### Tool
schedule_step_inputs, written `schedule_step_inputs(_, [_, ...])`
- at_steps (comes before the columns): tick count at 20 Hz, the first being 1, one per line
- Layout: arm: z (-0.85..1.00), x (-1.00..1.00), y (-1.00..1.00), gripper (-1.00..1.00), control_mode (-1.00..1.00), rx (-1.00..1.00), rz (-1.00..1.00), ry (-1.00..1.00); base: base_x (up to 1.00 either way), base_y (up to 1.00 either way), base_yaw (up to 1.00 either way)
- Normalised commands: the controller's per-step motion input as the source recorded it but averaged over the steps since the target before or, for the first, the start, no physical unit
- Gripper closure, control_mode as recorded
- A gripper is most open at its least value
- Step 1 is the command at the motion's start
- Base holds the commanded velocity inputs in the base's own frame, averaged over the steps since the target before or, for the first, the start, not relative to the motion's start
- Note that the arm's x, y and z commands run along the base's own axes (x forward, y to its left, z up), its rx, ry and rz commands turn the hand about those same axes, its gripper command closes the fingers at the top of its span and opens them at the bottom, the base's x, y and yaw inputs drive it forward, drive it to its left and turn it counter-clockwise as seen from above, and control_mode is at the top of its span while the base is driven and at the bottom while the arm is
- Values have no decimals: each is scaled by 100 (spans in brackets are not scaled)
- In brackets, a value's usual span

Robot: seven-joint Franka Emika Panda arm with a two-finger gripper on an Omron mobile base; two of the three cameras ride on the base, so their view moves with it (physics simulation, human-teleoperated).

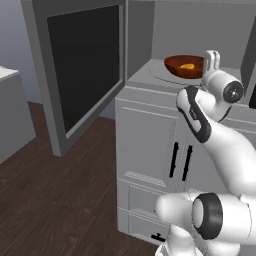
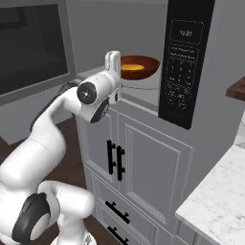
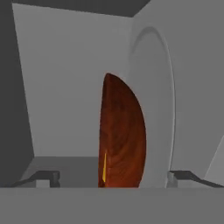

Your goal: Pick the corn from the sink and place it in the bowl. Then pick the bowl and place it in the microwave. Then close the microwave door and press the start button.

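Fingers (image 3: 112, 177) spread wide, holding nothing, bowl (image 3: 122, 135) w/ corn (image 3: 104, 166) btwn them, on microwave (image 1: 150, 75) turntable.

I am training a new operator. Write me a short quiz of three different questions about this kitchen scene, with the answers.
1. True or false: the corn lies in the bowl.
2. Where does the bowl stand? A) on the floor B) on the turntable inside the microwave C) on the marble counter
3. Fill in: the microwave door is ____.

Key: 1. true. 2. B. 3. open; it is swung out wide to the left, and the gripper has its fingers spread to either side of the bowl.
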Motion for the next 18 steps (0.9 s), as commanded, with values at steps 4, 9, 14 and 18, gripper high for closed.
schedule_step_inputs(4, [100,-100,36,-100,-100,-1,2,-7,0,0,0])
schedule_step_inputs(9, [98,-100,32,-100,-100,0,1,6,0,0,0])
schedule_step_inputs(14, [77,-100,35,-100,-100,0,0,25,0,0,0])
schedule_step_inputs(18, [17,-100,34,-100,-100,0,0,9,0,0,0])
